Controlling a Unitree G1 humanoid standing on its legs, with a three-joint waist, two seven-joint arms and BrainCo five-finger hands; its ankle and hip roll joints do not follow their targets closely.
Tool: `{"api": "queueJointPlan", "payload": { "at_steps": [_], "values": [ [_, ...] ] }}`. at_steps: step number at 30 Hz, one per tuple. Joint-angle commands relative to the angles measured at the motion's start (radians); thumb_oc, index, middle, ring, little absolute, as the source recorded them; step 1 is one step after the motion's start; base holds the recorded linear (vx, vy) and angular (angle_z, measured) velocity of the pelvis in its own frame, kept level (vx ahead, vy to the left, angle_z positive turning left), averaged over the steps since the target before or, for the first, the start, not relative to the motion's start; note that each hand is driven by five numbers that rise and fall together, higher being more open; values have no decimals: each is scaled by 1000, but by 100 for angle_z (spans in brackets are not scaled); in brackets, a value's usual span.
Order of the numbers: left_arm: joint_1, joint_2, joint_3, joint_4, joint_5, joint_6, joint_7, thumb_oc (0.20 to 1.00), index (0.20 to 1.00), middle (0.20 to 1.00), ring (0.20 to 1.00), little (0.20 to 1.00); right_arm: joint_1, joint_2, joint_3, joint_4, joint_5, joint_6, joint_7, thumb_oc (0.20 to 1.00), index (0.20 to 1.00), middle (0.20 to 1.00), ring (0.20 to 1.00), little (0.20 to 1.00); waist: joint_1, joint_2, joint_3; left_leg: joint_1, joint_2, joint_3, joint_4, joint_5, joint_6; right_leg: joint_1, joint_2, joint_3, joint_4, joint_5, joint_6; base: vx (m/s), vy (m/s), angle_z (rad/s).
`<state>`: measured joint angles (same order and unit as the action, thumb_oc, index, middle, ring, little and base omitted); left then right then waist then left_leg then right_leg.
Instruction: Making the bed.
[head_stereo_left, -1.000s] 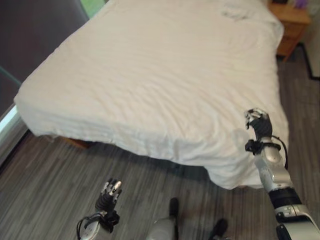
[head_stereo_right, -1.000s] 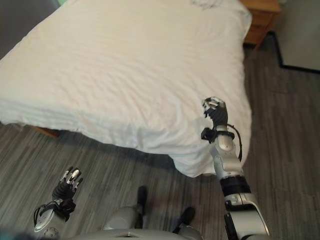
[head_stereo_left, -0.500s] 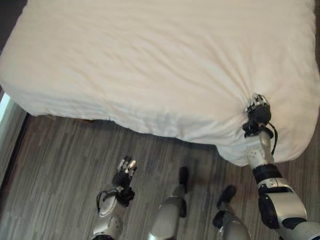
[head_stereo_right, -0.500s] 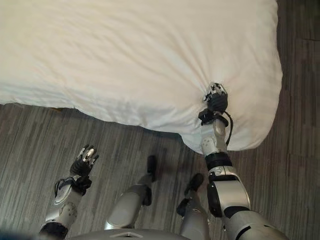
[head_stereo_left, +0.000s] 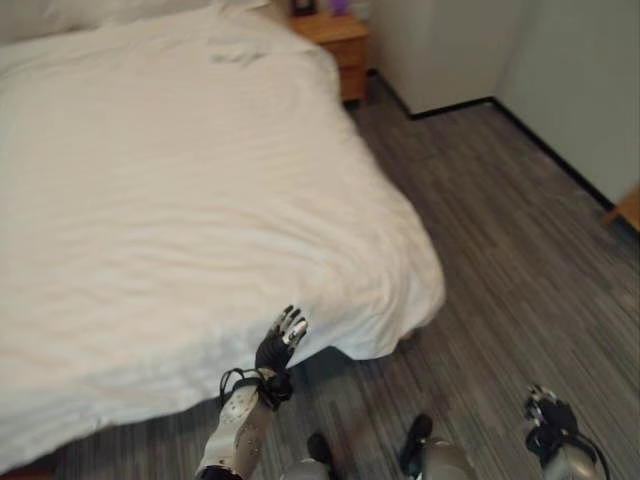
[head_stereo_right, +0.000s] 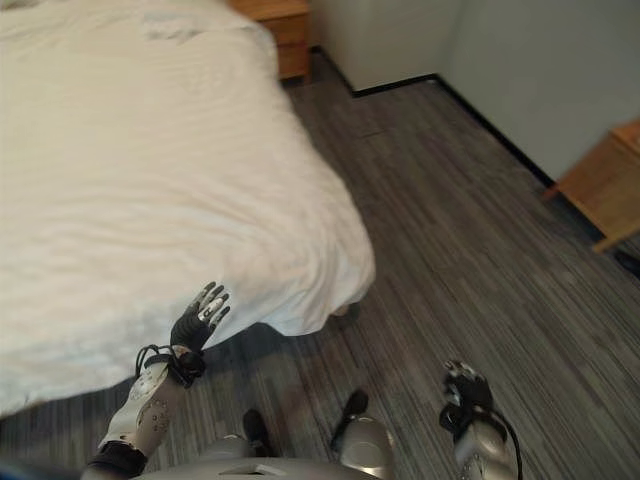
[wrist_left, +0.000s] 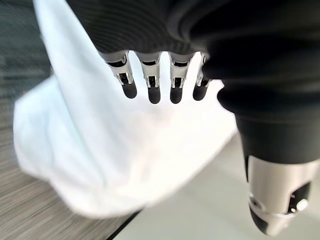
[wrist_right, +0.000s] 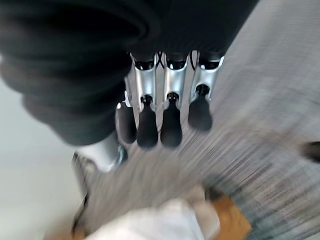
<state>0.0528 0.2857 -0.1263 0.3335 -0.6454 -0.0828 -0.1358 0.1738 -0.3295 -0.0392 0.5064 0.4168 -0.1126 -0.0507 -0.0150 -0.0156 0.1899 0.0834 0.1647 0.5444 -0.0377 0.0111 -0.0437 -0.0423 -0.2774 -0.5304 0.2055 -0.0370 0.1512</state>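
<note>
A white duvet (head_stereo_left: 180, 200) covers the bed, lightly wrinkled, and its near corner (head_stereo_left: 415, 290) hangs down toward the floor. My left hand (head_stereo_left: 280, 340) is raised at the duvet's foot-side edge, open, fingers straight and pointing at the cloth. In the left wrist view the fingers (wrist_left: 152, 85) hold nothing, with the white duvet (wrist_left: 125, 150) just past them; I cannot tell if they touch it. My right hand (head_stereo_right: 465, 395) hangs low over the floor, right of the bed corner. Its fingers (wrist_right: 170, 120) look relaxed and empty.
A wooden nightstand (head_stereo_left: 335, 35) stands by the bed's far right corner. A pale wall (head_stereo_left: 480, 50) with a dark skirting runs behind it. Another piece of wooden furniture (head_stereo_right: 605, 180) sits at the far right. Grey striped floor (head_stereo_left: 510, 240) lies between.
The camera has swung right. My right hand has let go of the duvet corner and dropped over the floor. My left hand has risen from the floor side to the duvet's edge.
</note>
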Motion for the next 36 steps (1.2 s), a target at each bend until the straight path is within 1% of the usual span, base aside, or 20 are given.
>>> {"api": "queueJointPlan", "payload": {
  "at_steps": [1,5,8,9,10,11,12,13,15,18,20,23,25,26,28,30,31,32,34,36],
  "values": [
    [38,13,4,-104,23,-25,-11,1000,1000,1000,1000,1000,-82,-35,24,-141,-226,-18,5,1000,1000,1000,1000,1000,56,5,-23,-30,19,25,-50,54,-29,102,-34,-35,-124,143,35,-20,-254,-67],
    [47,23,-4,-201,27,-46,-5,1000,1000,1000,1000,1000,-61,-49,66,-240,-298,-24,16,1000,1000,1000,1000,1000,52,20,-52,-13,69,47,-50,121,-73,138,42,10,-254,99,8,3,-312,-62],
    [49,14,0,-235,25,-56,8,1000,1000,1000,1000,1000,-55,-67,82,-288,-336,-28,21,1000,1000,1000,1000,1000,50,32,-57,12,97,60,-43,136,-93,149,77,42,-288,84,-9,88,-339,-40],
    [37,18,-9,-263,35,-76,28,1000,1000,1000,1000,1000,-71,-89,108,-318,-344,-41,21,1000,1000,1000,1000,1000,63,38,-31,-20,143,9,112,177,-116,159,114,97,-293,38,-35,98,-294,-45],
    [36,17,-9,-263,35,-76,29,1000,1000,1000,1000,1000,-72,-89,108,-318,-344,-41,21,1000,1000,1000,1000,1000,64,40,-30,-25,151,8,123,173,-119,158,118,98,-293,37,-38,121,-477,-90],
    [32,10,-20,-276,41,-95,52,1000,1000,1000,1000,1000,-73,-120,126,-367,-356,-44,27,1000,1000,1000,1000,1000,93,31,8,-108,134,-181,306,179,-99,164,129,150,-293,19,-68,47,-304,-137],
    [31,1,-29,-269,47,-104,67,1000,1000,1000,1000,1000,-70,-129,133,-373,-359,-46,27,1000,1000,1000,1000,1000,103,23,23,-149,100,-280,404,146,-80,171,134,172,-293,16,-80,31,-371,-183],
    [27,-5,-42,-270,47,-105,72,1000,1000,1000,1000,1000,-68,-134,137,-384,-363,-45,30,1000,1000,1000,1000,1000,112,10,37,-197,61,-329,471,130,-50,170,130,184,-293,29,-92,58,-247,-156],
    [33,-13,-62,-271,47,-103,71,1000,1000,1000,1000,1000,-69,-141,152,-395,-383,-45,29,1000,1000,1000,1000,1000,136,-2,55,-276,-31,-399,522,65,-29,183,140,225,-293,19,-99,136,-170,-147],
    [38,-23,-83,-256,49,-98,69,1000,1000,1000,1000,1000,-85,-153,185,-397,-406,-53,25,1000,1000,1000,1000,1000,166,5,53,-340,-118,-396,359,31,-2,200,166,270,-293,-16,-86,272,-29,-107],
    [33,-30,-101,-246,50,-94,77,1000,1000,1000,1000,1000,-110,-162,205,-387,-420,-54,11,1000,1000,1000,1000,1000,187,26,38,-354,-136,-389,149,131,-28,229,195,289,-293,-47,-76,370,51,-98],
    [29,-39,-106,-245,43,-93,83,1000,1000,1000,1000,1000,-126,-163,205,-398,-434,-48,5,1000,1000,1000,1000,1000,205,29,28,-377,-143,-406,27,170,-43,263,203,308,-293,-69,-64,386,45,-16],
    [42,-30,-103,-259,49,-89,87,1000,1000,1000,1000,1000,-120,-157,210,-420,-476,-51,12,1000,1000,1000,1000,1000,215,6,-18,-330,-169,-456,-10,174,10,320,210,335,-277,-112,-56,776,122,-32],
    [39,-21,-110,-257,55,-89,90,1000,1000,1000,1000,1000,-115,-147,209,-418,-481,-56,1,1000,1000,1000,1000,1000,214,-24,-23,-311,-183,-446,-5,163,30,326,194,337,-212,-114,-44,741,139,-69],
    [17,-3,-120,-244,81,-87,108,1000,1000,1000,1000,1000,-132,-125,224,-417,-479,-52,4,1000,1000,1000,1000,1000,202,-47,-12,-245,-196,-425,-25,129,53,258,166,347,-20,-30,4,419,123,-70],
    [-15,28,-121,-248,93,-90,126,1000,1000,1000,1000,1000,-168,-118,237,-416,-481,-45,3,1000,1000,1000,1000,1000,177,-32,3,-182,-188,-422,-49,97,75,111,132,344,229,127,61,282,132,27],
    [-16,27,-121,-248,93,-90,126,1000,1000,1000,1000,1000,-169,-118,237,-416,-481,-45,3,1000,1000,1000,1000,1000,179,-30,1,-186,-185,-421,-50,98,75,106,135,346,228,130,60,362,138,25],
    [-32,45,-117,-250,92,-93,137,1000,1000,1000,1000,1000,-181,-112,239,-427,-481,-45,-2,1000,1000,1000,1000,1000,148,3,13,-144,-158,-427,-50,63,78,-13,109,309,336,136,43,357,92,17],
    [-37,47,-113,-252,90,-95,138,1000,1000,1000,1000,1000,-180,-110,237,-436,-479,-42,0,1000,1000,1000,1000,1000,135,11,20,-129,-155,-435,-50,53,76,-47,98,289,314,115,30,376,28,38],
    [-49,51,-110,-245,91,-97,141,1000,1000,1000,1000,1000,-183,-103,234,-444,-461,-41,1,1000,1000,1000,1000,1000,86,19,40,-56,-150,-451,-50,-5,52,-120,136,266,103,58,-6,549,-133,45]
  ]
}}
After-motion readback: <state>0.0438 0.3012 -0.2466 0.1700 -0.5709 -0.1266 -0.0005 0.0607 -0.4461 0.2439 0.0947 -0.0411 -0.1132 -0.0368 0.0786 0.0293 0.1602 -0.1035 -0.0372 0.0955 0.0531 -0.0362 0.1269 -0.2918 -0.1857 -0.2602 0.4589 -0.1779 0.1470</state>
